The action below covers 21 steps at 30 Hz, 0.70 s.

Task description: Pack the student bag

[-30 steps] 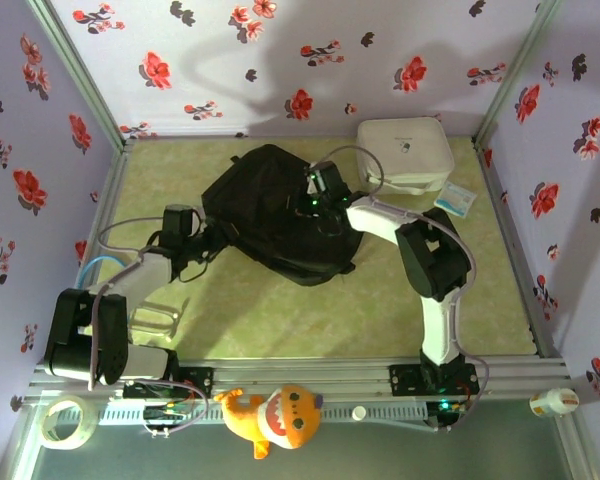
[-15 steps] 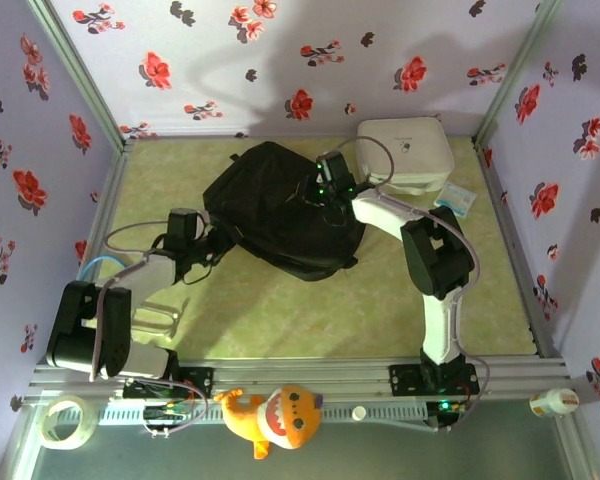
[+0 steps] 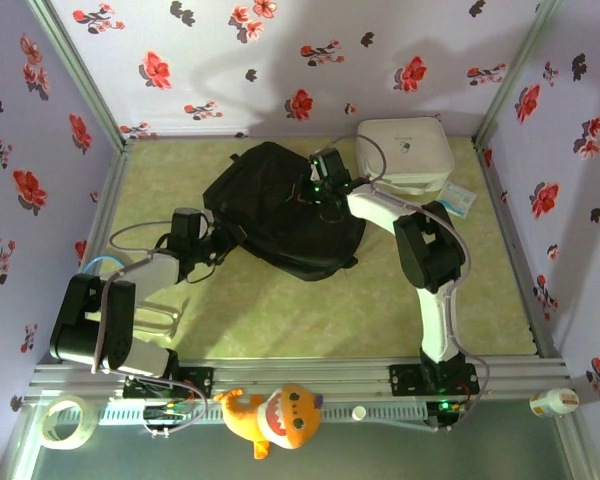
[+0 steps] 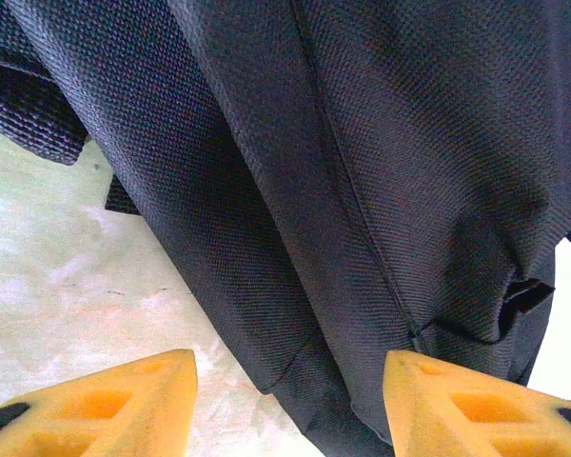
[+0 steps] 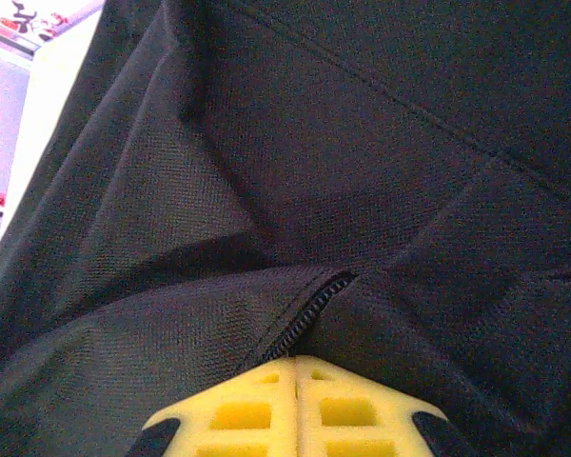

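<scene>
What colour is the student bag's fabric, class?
Black, with a fine woven texture. The student bag shows this best in the left wrist view.

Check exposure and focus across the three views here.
Top external: even light, soft shadows on the back wall, student bag nearly featureless black. Left wrist: weave sharp, table washed out pale. Right wrist: dim, zipper teeth legible.

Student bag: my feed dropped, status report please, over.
Left end effector open at edge of student bag. Right end effector shut at its zipper. White case beside bag, not blocking.
</scene>
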Tool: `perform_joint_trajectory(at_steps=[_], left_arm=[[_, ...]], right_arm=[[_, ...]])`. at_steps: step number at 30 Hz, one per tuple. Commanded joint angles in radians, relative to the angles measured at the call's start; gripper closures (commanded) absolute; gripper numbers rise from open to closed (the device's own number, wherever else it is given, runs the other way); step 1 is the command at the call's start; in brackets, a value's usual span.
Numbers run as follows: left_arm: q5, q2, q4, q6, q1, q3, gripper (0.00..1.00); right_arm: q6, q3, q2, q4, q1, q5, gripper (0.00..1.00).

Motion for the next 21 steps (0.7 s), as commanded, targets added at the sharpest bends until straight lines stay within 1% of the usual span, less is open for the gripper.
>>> perform_joint_trajectory(at_steps=[1,3,7,8,10,15,18,21], left_arm=[[0.017,0.019,0.030,-0.015,-0.007,0.003,0.46],[0.018,0.020,0.035,-0.019,-0.008,0.001,0.46],[0.025,0.027,0.052,-0.029,-0.010,0.000,0.47],[0.029,0.029,0.059,-0.033,-0.011,0.000,0.47],[0.033,0.035,0.070,-0.040,-0.010,0.000,0.47],[0.031,0.032,0.088,-0.050,-0.009,-0.004,0.48],[0.018,0.029,0.078,-0.047,0.003,-0.008,0.48],[-0.012,0.017,0.063,-0.053,0.030,-0.026,0.47]], right_arm=[[0.048,0.043,0.039,0.085,0.017,-0.108,0.96],[0.074,0.032,0.038,0.133,0.020,-0.139,0.96],[0.124,-0.028,0.004,0.237,0.007,-0.160,0.94],[0.138,-0.048,-0.013,0.265,0.000,-0.160,0.93],[0.132,-0.090,-0.057,0.258,-0.010,-0.117,0.89],[-0.075,-0.154,-0.200,0.045,0.007,0.050,0.80],[-0.240,-0.151,-0.247,-0.086,0.051,0.086,0.71],[-0.404,-0.095,-0.242,-0.232,0.121,0.123,0.63]])
